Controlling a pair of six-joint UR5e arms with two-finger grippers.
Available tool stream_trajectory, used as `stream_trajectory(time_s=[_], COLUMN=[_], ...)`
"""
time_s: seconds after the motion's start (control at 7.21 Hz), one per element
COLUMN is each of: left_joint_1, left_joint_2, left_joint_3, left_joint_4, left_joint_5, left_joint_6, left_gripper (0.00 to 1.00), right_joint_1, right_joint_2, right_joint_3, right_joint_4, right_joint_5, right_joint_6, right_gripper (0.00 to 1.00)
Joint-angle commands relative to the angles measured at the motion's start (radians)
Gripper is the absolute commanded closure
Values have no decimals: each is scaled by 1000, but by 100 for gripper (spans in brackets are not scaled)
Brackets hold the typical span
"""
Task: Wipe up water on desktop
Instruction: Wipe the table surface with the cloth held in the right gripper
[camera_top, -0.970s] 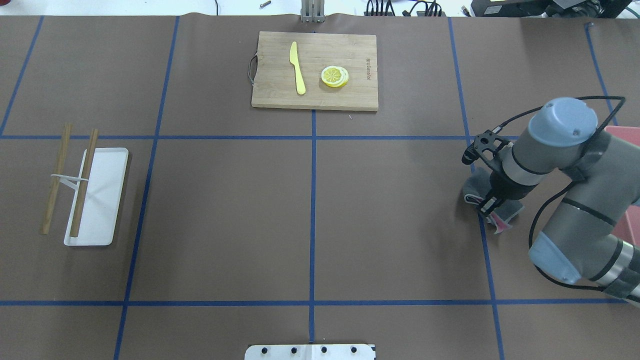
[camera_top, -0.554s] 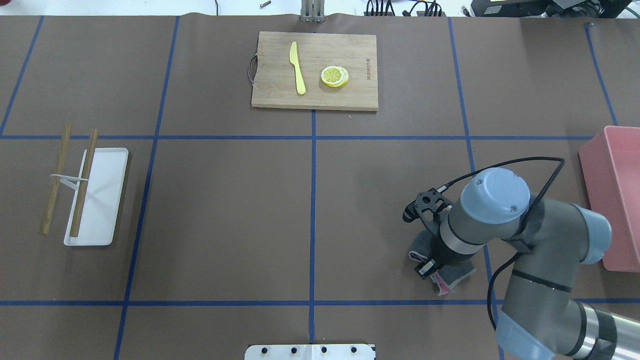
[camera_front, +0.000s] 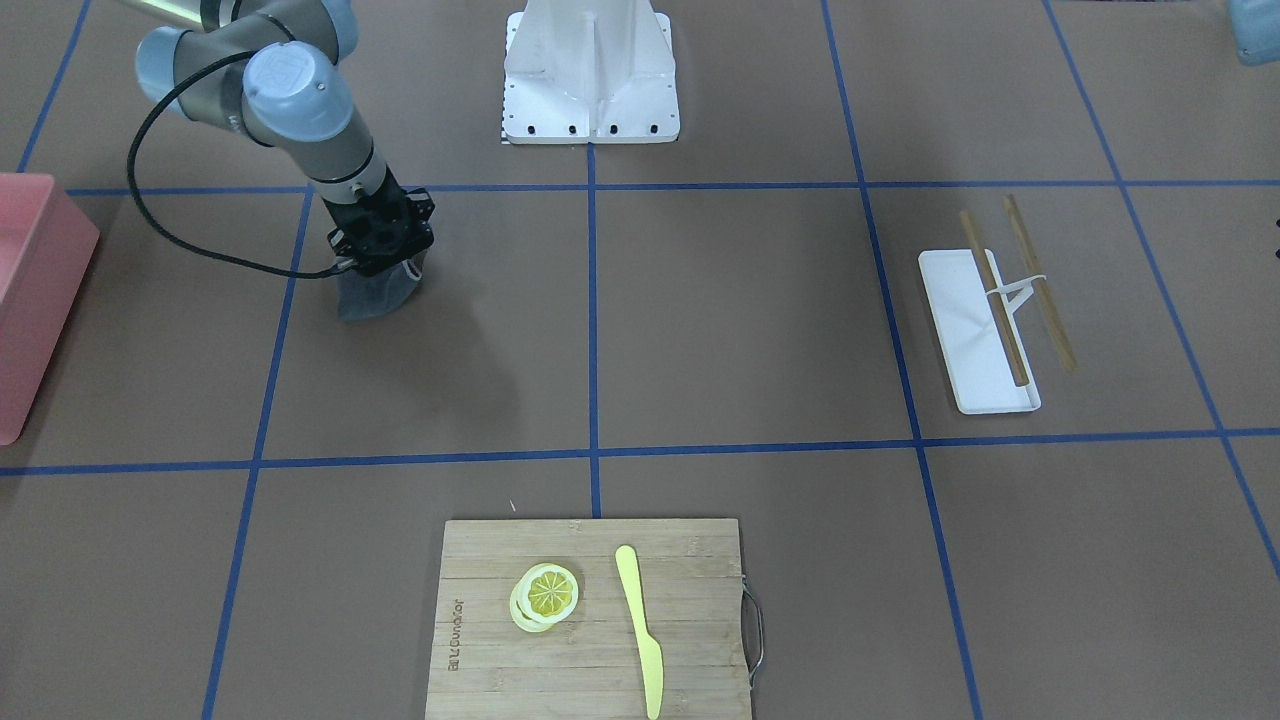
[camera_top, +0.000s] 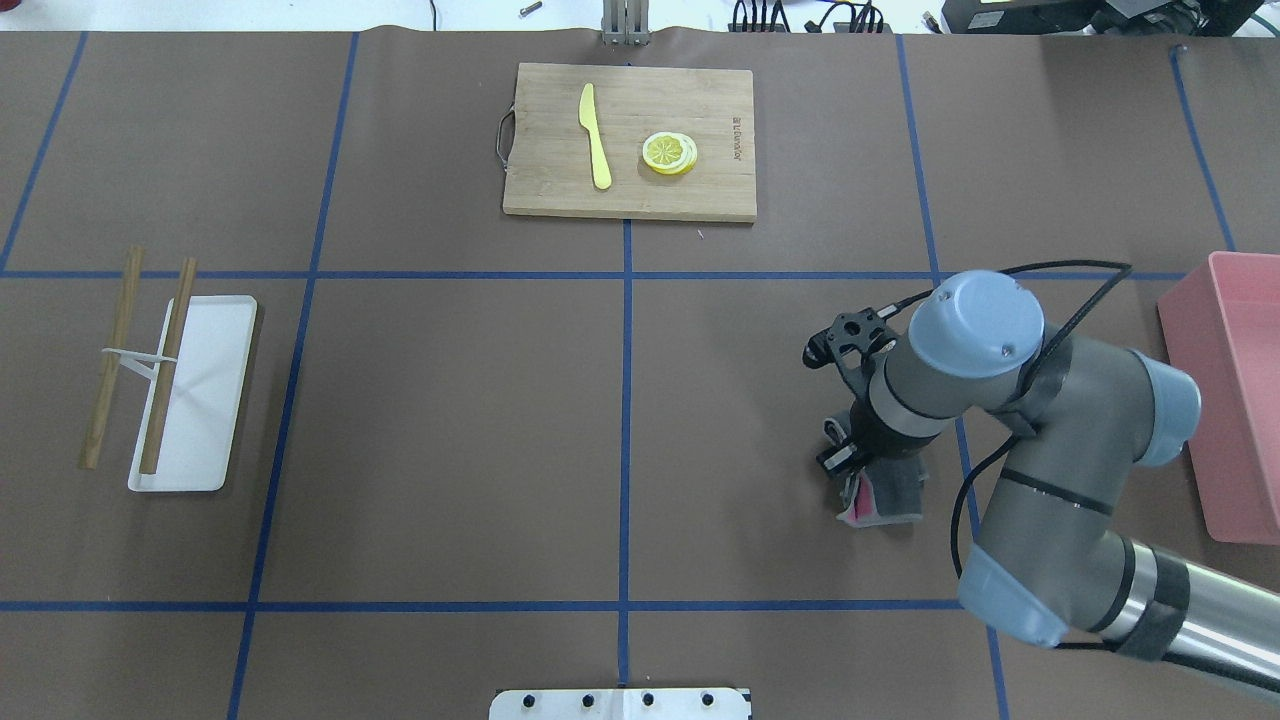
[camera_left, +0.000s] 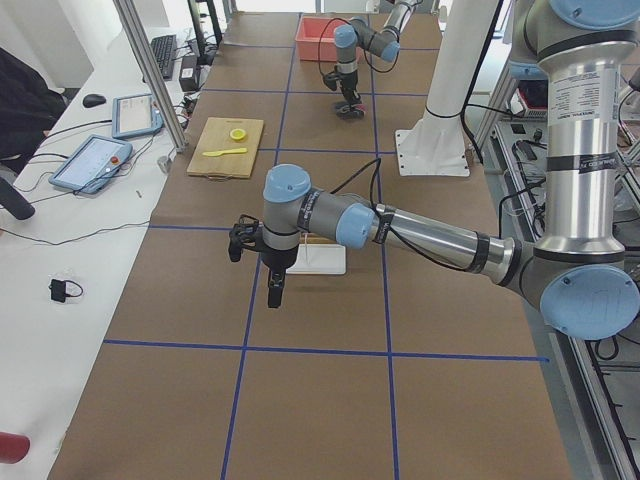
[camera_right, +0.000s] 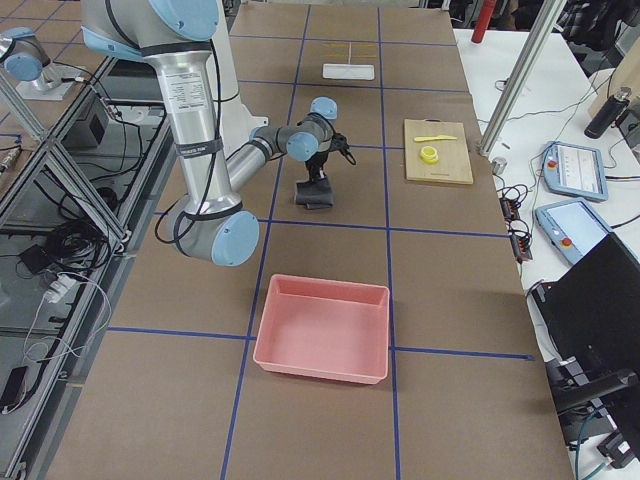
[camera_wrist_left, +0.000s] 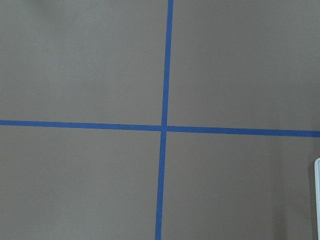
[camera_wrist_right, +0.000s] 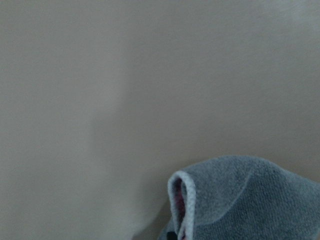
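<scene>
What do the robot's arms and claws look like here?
The right arm and left arm are grey tubes with pale blue rounded joint caps; the left arm's upright segment bears printed lettering. The right claw and left claw are black, beside black camera brackets. A black cable loops along each forearm.

Right arm being stretched forward, wrist being pointed down | right gripper being clamped on cloth | left gripper being held downward, opening unreadable.
</scene>
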Motion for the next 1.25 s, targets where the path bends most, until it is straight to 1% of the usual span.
stream_trajectory(time_s=[0.0,0.14,0.28,0.42,0.55,0.69,0.83,0.97,1.11], left_joint_1=[-7,-7,-7,-11,-11,-11,-11,-11,-11], left_joint_2=[-30,-36,-50,-56,-56,-56,-56,-56,-55], left_joint_3=[-6,-8,-6,-9,-14,-12,-12,-9,-6], left_joint_4=[42,42,53,68,68,68,68,68,68], left_joint_5=[-2,-2,-2,-2,-2,-2,-2,-2,-2], left_joint_6=[0,0,0,0,0,0,0,0,1], left_gripper=[2,2,2,2,2,2,2,2,2], right_joint_1=[117,152,209,268,307,332,362,449,526], right_joint_2=[1,-1,-10,-22,-31,-52,-54,-47,-51], right_joint_3=[-108,-145,-157,-174,-204,-215,-208,-190,-115], right_joint_4=[3,9,-2,-21,-22,-20,-22,-23,-26], right_joint_5=[38,41,44,73,78,78,88,217,311], right_joint_6=[-159,-203,-281,-362,-447,-496,-501,-501,-500], right_gripper=[100,100,100,100,100,100,100,100,100])
